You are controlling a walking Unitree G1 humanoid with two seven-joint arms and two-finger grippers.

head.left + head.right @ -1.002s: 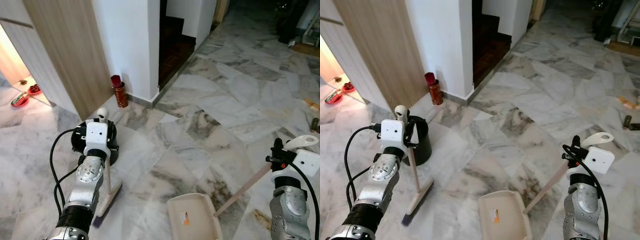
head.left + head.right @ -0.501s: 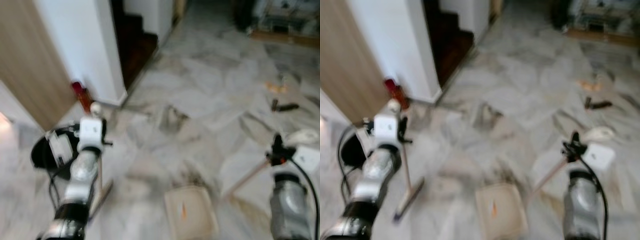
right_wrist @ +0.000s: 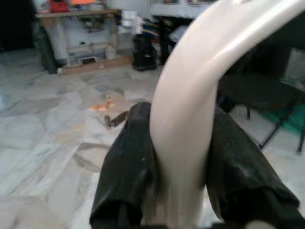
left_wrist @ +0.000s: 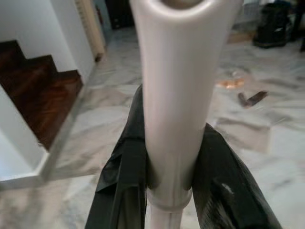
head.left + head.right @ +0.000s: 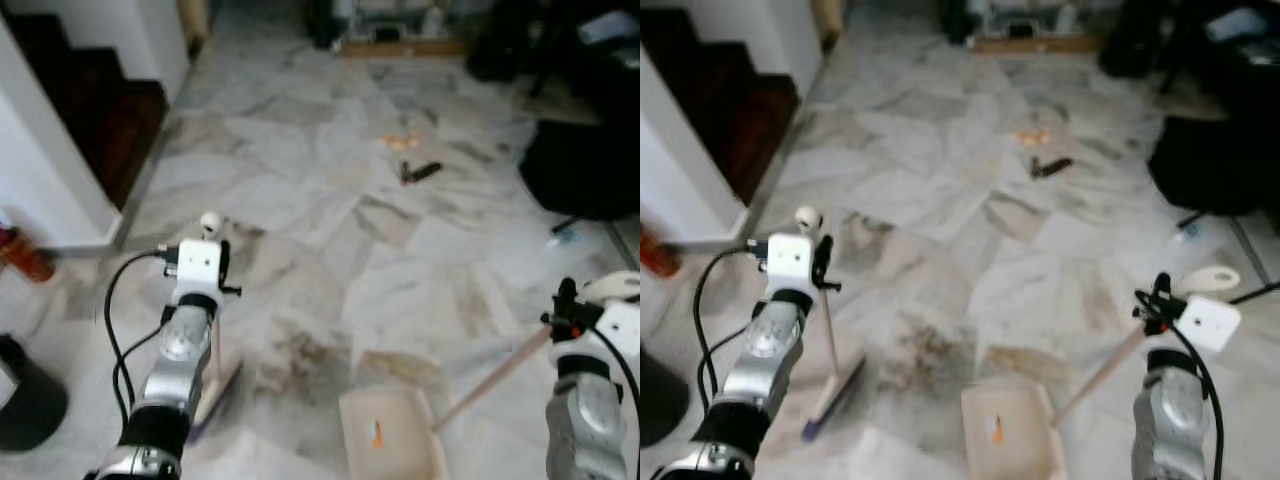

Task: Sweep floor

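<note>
- A cream dustpan (image 5: 392,445) is seen lying flat on the marble floor (image 5: 300,200) nearest the robot, between the two arms, with its long handle (image 5: 495,375) slanting up to the right.
- The upper end of that handle is clamped between the two black fingers (image 3: 127,176) of the right gripper (image 5: 1158,300), which are pressed against it on both sides.
- On the left, a broom (image 5: 830,360) is held upright, its head resting on the floor beside a dark stain in the marble.
- The broom's pale shaft (image 4: 171,95) is gripped near its rounded top by the left gripper (image 5: 212,262), the fingers (image 4: 125,176) being closed tightly around it.
- A black bin (image 5: 25,395) stands at the left edge, well apart from the broom.
- Farther out, a dark elongated object (image 5: 420,172) and some orange scraps (image 5: 400,142) are scattered on the floor.
- A dark wooden staircase (image 5: 90,110) is seen at the far left beside a white wall (image 5: 35,170).
- A black chair (image 5: 585,160) stands at the far right.
</note>
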